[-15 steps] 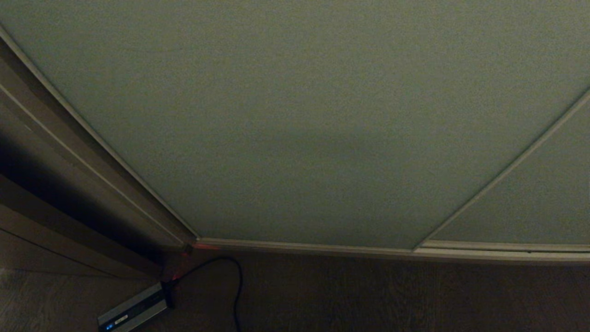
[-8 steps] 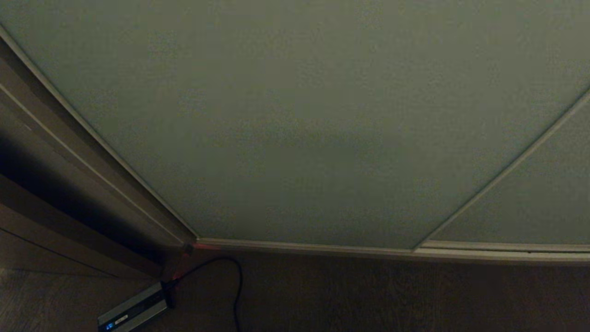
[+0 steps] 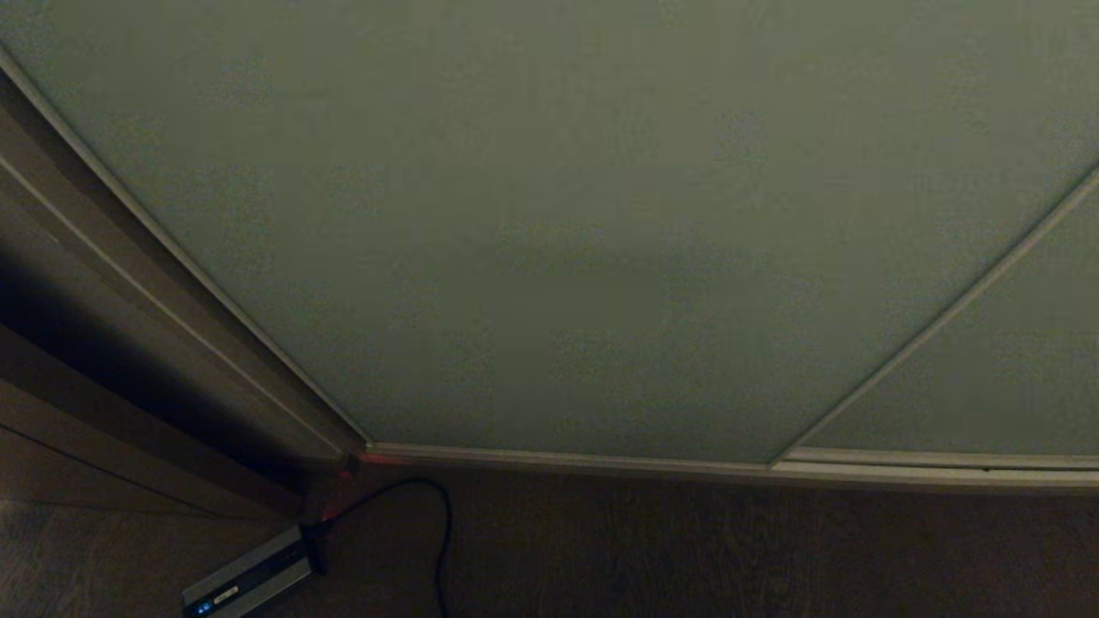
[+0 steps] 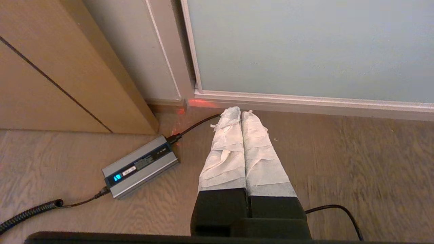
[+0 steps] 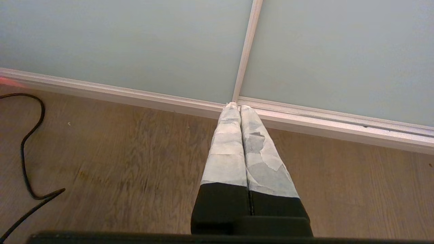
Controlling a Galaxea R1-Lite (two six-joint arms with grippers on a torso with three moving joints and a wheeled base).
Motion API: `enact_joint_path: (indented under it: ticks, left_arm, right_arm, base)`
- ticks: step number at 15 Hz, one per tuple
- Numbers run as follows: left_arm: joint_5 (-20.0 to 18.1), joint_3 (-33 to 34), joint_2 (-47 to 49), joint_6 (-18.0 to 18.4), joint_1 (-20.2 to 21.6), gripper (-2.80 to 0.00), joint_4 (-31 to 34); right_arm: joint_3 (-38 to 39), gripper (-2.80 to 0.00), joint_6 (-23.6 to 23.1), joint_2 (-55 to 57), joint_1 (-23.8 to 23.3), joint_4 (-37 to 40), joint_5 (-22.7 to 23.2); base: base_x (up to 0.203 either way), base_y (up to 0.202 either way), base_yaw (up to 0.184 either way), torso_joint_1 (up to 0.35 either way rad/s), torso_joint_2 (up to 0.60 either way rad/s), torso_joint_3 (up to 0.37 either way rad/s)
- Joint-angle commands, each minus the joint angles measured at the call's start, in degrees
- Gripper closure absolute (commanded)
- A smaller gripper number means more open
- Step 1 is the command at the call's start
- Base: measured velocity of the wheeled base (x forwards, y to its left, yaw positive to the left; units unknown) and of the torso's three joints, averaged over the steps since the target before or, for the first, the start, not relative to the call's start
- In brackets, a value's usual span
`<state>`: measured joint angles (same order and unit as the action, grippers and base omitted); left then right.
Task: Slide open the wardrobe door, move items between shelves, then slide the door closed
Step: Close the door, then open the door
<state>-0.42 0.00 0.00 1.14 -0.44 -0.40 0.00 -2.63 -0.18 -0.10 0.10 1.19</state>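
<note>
The sliding wardrobe door [image 3: 549,223] is a wide pale grey-green panel that fills the head view and stands closed; it also shows as the door [image 4: 305,47] and the door [image 5: 118,44]. A thin light strip [image 5: 247,51] divides it from a second panel [image 5: 339,54]. My left gripper [image 4: 240,111] is shut and empty, hanging over the floor near the door's bottom rail. My right gripper [image 5: 236,106] is shut and empty too, pointing at the foot of the dividing strip. The items and the shelves are hidden behind the door.
A grey-brown side frame [image 3: 129,292] borders the door on the left, next to wooden panelling [image 4: 67,67]. A silver power brick [image 4: 140,166] with a black cable [image 3: 438,532] lies on the wooden floor [image 5: 118,162] near the corner.
</note>
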Motion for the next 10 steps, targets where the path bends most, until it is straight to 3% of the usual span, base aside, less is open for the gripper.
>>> enact_joint_path:
  ticks: [1,10]
  left_arm:
    - [0.0,0.0,0.1,0.0,0.0,0.0,0.0]
    - [0.0,0.0,0.1,0.0,0.0,0.0,0.0]
  right_arm:
    - [0.2,0.0,-0.1,0.1,0.0,0.0,0.0]
    - [0.2,0.0,0.0,0.1,0.0,0.0,0.0]
  base:
    - [0.0,0.0,0.0,0.0,0.0,0.0]
    - [0.0,0.0,0.0,0.0,0.0,0.0]
